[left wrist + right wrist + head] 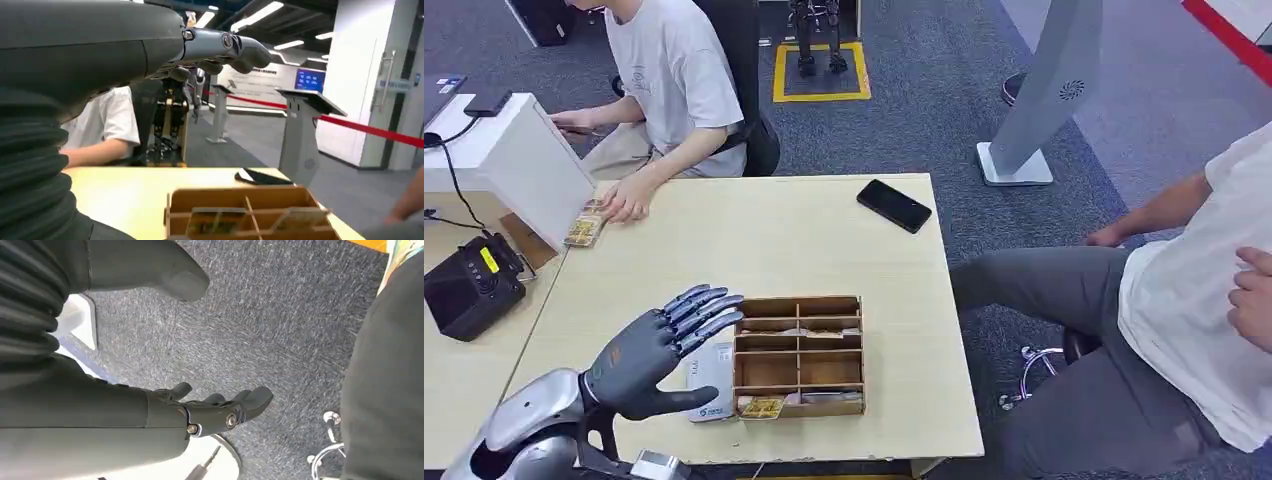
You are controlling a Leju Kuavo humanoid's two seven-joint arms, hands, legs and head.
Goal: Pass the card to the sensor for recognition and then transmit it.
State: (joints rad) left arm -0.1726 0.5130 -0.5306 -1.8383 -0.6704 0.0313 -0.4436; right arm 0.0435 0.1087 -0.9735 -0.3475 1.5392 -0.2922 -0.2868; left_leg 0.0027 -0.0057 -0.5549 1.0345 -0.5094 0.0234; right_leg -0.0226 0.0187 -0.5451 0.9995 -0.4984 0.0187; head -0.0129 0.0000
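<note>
- The left hand (659, 350) is above the table (754, 240), near the front left corner. Its fingers (709, 310) are straight and spread apart, and it holds nothing.
- The fingertips reach over the left edge of a wooden box (799, 355) with small sections. The box sits near the front edge of the table.
- Cards lie in the box. One card (761, 406) lies in the front left section. More cards are in the back sections, but they are too small to make out well.
- A flat grey pad (709, 385) lies just left of the box, touching it, partly under the hand.
- A black phone (894, 205) lies near the back right corner of the table.
- A person in a white shirt (674, 70) sits at the back left. Their hand (624, 205) rests on the table near a small stack of cards (584, 230).
- A white box (509, 160) stands on the next table to the left, with a black device (469, 290) in front of it.
- Another person (1164, 310) sits to the right of the table.
- The right hand (220, 410) hangs over the grey carpet (280, 315). Its fingers are a little bent and apart, and it holds nothing.
</note>
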